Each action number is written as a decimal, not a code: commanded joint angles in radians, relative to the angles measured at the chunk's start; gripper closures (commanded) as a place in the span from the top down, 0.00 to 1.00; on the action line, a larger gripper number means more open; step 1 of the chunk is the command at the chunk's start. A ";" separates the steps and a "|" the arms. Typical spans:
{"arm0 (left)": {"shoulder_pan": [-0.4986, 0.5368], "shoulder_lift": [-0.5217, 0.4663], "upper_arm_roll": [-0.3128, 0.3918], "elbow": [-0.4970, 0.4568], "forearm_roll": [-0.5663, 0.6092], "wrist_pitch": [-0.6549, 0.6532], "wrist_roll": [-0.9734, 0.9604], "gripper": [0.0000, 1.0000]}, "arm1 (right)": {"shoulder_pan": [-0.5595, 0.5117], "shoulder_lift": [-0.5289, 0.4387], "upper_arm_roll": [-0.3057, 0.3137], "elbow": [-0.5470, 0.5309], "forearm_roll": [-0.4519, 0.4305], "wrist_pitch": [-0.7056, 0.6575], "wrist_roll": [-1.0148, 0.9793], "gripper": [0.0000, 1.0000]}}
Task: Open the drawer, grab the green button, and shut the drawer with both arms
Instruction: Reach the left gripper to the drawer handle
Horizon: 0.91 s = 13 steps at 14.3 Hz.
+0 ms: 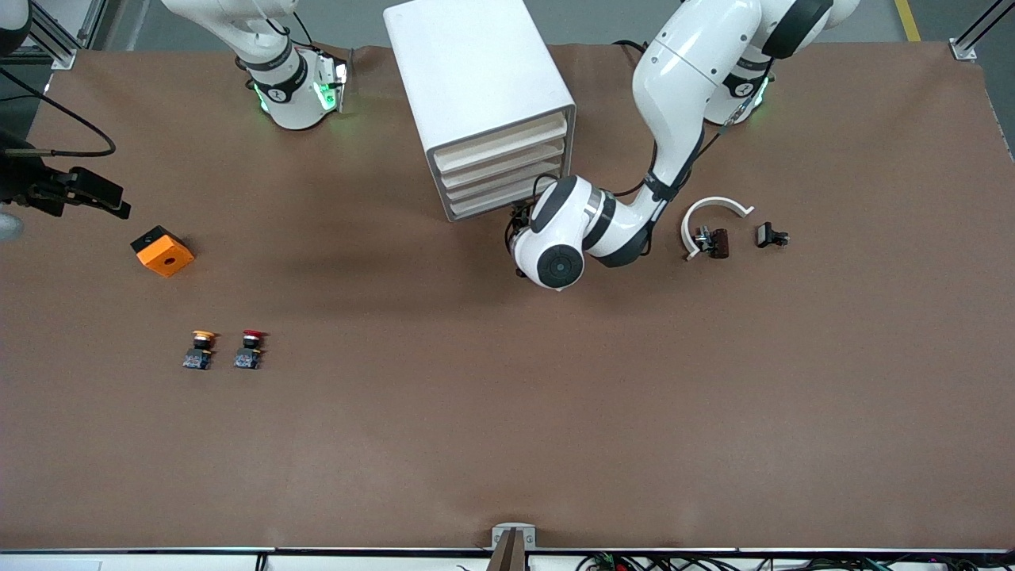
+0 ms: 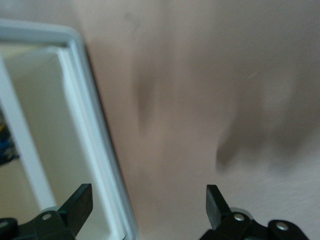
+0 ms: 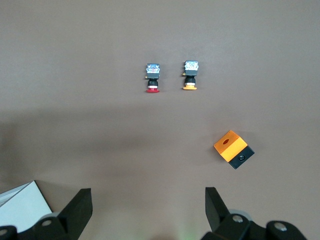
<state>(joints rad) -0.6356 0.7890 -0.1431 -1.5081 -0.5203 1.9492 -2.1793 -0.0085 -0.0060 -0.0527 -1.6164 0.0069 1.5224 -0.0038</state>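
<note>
Up close at the white cabinet (image 1: 480, 95), the left arm's tool (image 2: 149, 210) stands released, its fingers spread wide, at the corner of the lowest drawer (image 1: 496, 198) of four stacked alike. One finger (image 2: 77, 205) sits over the drawer's pale edge, the other over bare bench (image 1: 507, 412), a stance that looks meant for hooking a front with no handle. In the left wrist view the drawer's frame (image 2: 95, 140) runs past the tool; how far it is out cannot be told.

The green-capped button is nowhere in sight, presumably shut away in a drawer. Only its look-alikes, the red-capped button (image 1: 250, 350) and the orange-capped button (image 1: 200, 350), stand side by side on the bench toward the right arm's end.

The right arm's tool (image 3: 149, 210) waits in the air, also released, over the bench near an orange block (image 1: 162, 251), seemingly held clear until the button can be taken.
</note>
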 commanded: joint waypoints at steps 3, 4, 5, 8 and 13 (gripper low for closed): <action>-0.009 0.013 -0.001 0.003 -0.136 -0.056 -0.020 1.00 | -0.016 0.063 0.002 0.029 -0.001 -0.008 -0.008 1.00; -0.009 0.015 -0.001 0.002 -0.156 -0.059 -0.020 1.00 | -0.016 0.066 0.002 0.029 -0.002 -0.010 -0.010 1.00; -0.012 0.016 -0.001 -0.003 -0.176 -0.065 -0.020 1.00 | -0.010 0.066 0.002 0.029 -0.004 -0.010 -0.009 1.00; -0.029 0.018 -0.001 -0.007 -0.207 -0.070 -0.033 1.00 | -0.005 0.066 0.002 0.032 -0.005 -0.013 -0.008 1.00; -0.030 0.041 -0.001 -0.006 -0.300 -0.094 -0.034 1.00 | -0.013 0.072 0.002 0.032 -0.001 -0.016 0.005 1.00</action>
<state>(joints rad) -0.6651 0.8194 -0.1454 -1.5201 -0.7869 1.8846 -2.2010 -0.0094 0.0552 -0.0561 -1.6052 0.0061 1.5225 -0.0036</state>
